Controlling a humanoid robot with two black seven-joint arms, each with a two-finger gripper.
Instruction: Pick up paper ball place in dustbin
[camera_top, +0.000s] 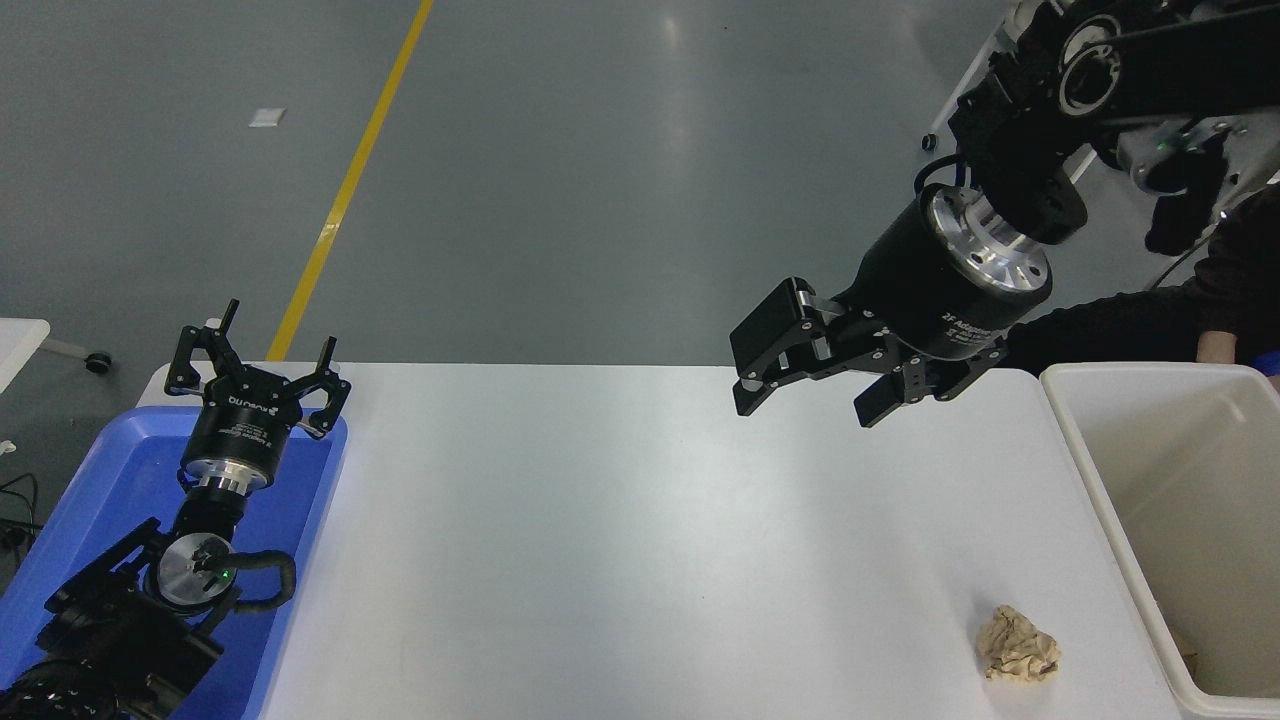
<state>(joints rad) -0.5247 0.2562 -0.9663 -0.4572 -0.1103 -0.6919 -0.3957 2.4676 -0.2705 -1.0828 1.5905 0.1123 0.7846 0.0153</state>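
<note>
Now right gripper (812, 395) wide open, empty, "2F Adaptive" label; paper ball (1018, 645) beside dustbin (1100, 500).

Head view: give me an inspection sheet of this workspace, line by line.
Surface: white table, bare across the middle.
Job's things: paper ball lies on the table near the front right, just left of the dustbin; not yet picked up.
Clutter: blue tray at the left end of the table.
Grippers: right gripper open, raised over the table's far side, holding nothing; left gripper open, parked over the blue tray.
Cables: black cable at the left edge, off the table.
Surroundings: grey floor with a yellow line; a person's dark sleeve behind the dustbin.
</note>
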